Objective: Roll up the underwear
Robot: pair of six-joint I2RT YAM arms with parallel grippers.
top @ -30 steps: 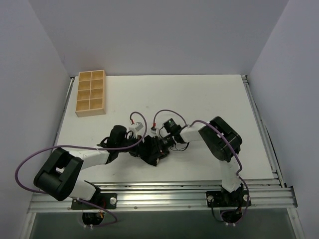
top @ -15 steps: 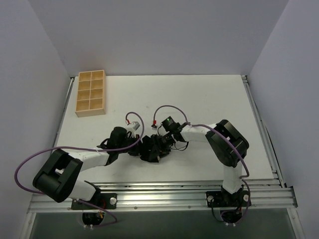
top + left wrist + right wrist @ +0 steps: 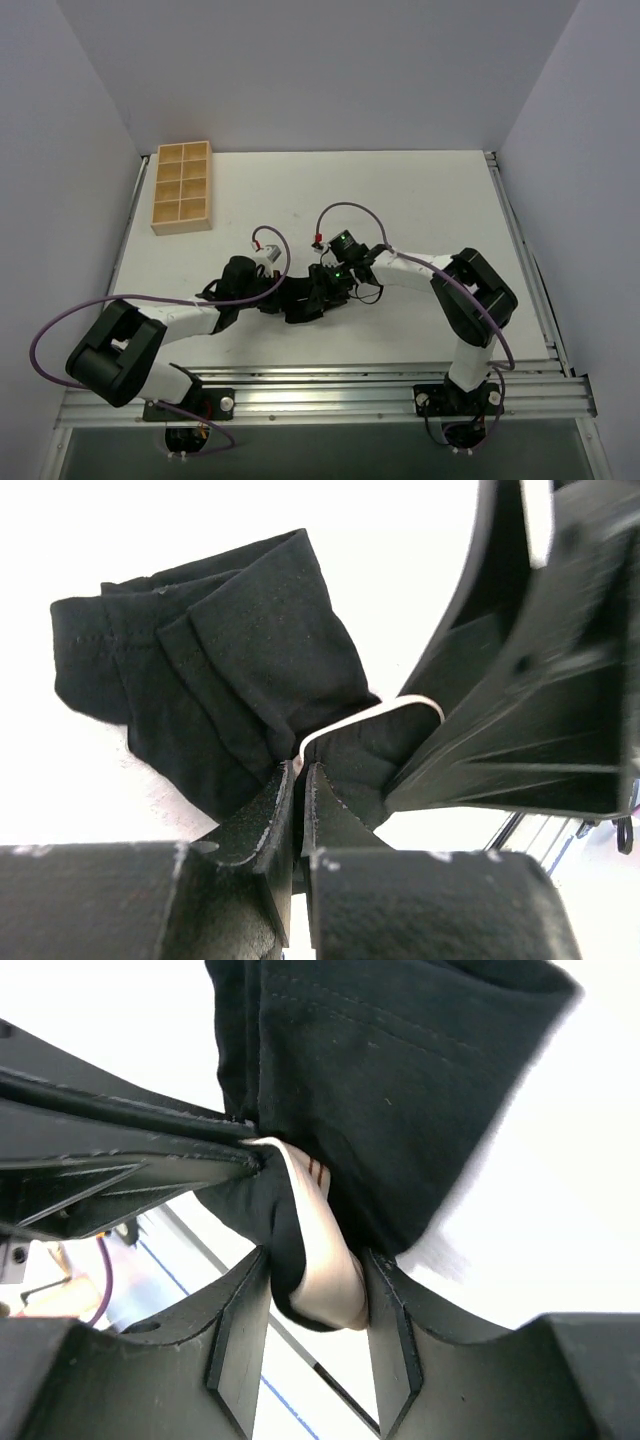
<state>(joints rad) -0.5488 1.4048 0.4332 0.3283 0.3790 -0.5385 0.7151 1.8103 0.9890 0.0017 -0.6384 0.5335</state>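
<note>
In the middle of the white desk (image 3: 420, 200), nearer to its front edge, the two arms meet at one spot, the left arm (image 3: 190, 315) coming from the left and the right arm (image 3: 420, 268) from the right. Between them lies the underwear (image 3: 220, 650), a small black bundle folded in several layers; most of it rests on the desk, and one end is gathered up where the two sets of fingers come together. The left gripper (image 3: 300, 775) has its fingers almost together, and they pinch a fold of the black cloth at that gathered end, just under a thin pale edge of the waistband (image 3: 330, 1260). The right gripper (image 3: 315, 1260) is directly opposite, very close to the left one. Its fingers are clearly apart, and the beige waistband, wrapped in black cloth, sits in the gap and seems to touch both inner faces; I cannot tell if they press it or only stand around it. From above, the bundle is hard to separate from the black grippers. A wooden tray (image 3: 182, 187) with small compartments stands far away, at the back left corner of the desk.
</note>
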